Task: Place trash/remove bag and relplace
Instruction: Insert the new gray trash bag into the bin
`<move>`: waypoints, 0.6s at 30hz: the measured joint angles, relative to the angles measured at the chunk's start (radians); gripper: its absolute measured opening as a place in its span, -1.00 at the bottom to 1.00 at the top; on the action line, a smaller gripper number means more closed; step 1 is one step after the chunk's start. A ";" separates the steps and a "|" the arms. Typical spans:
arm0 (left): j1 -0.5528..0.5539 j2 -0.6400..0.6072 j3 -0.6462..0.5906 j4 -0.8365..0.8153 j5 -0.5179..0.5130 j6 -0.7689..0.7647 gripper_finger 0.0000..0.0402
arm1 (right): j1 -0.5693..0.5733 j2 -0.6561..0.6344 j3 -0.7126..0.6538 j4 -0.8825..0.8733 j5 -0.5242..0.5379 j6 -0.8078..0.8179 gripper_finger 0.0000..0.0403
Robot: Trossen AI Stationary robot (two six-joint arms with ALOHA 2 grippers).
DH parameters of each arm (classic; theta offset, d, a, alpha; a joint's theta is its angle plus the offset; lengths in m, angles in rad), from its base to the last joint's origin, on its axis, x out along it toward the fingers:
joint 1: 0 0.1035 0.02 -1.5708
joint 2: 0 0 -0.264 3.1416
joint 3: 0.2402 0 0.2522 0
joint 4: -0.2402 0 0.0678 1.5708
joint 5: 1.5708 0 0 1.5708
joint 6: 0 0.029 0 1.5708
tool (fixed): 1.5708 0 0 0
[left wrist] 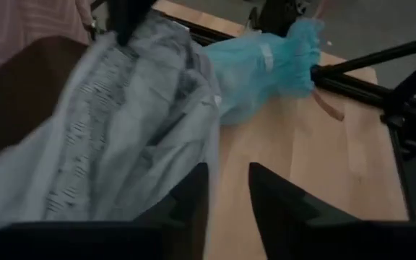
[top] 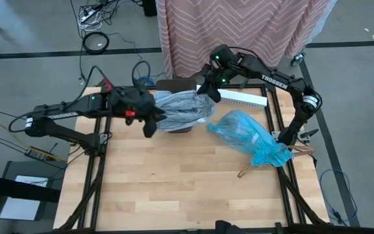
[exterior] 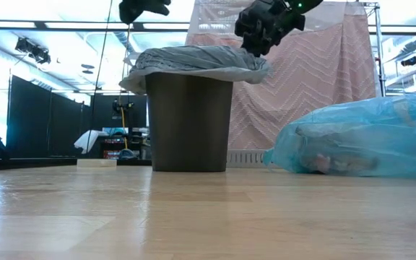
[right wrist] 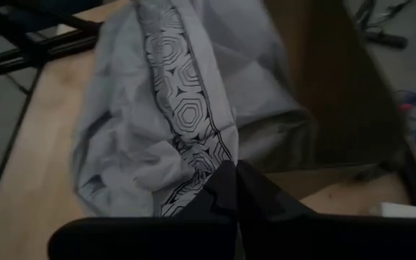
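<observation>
Right gripper [top: 211,93] is pinched on the far-right edge of the pale grey translucent plastic bag [top: 182,109] draped over the small dark bin [exterior: 188,121]. My left gripper [top: 153,123] hangs at the bag's left edge, fingers [left wrist: 276,204] narrowly apart, nothing between them. The filled crinkly bright-blue plastic liner [top: 249,136] lies on the wooden table [top: 174,188], right of the bin.

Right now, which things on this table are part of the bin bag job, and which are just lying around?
Part of the job:
blue bag, filled, lying on the table
bin
grey liner draped over the bin
left gripper and right gripper, at the liner's edges

Just lying about:
white box
pink curtain
</observation>
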 joint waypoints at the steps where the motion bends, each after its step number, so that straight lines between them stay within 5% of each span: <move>1: -0.009 0.004 0.000 0.000 -0.006 -0.011 -0.51 | 0.000 0.000 0.000 0.010 0.015 0.000 -1.00; 11: -0.069 0.068 0.001 -0.045 -0.013 -0.068 -0.96 | 0.000 0.000 0.000 0.121 0.066 0.026 -1.00; 18: -0.073 0.121 0.001 -0.124 -0.054 -0.119 -0.96 | 0.000 0.000 0.000 0.181 0.171 0.028 -1.00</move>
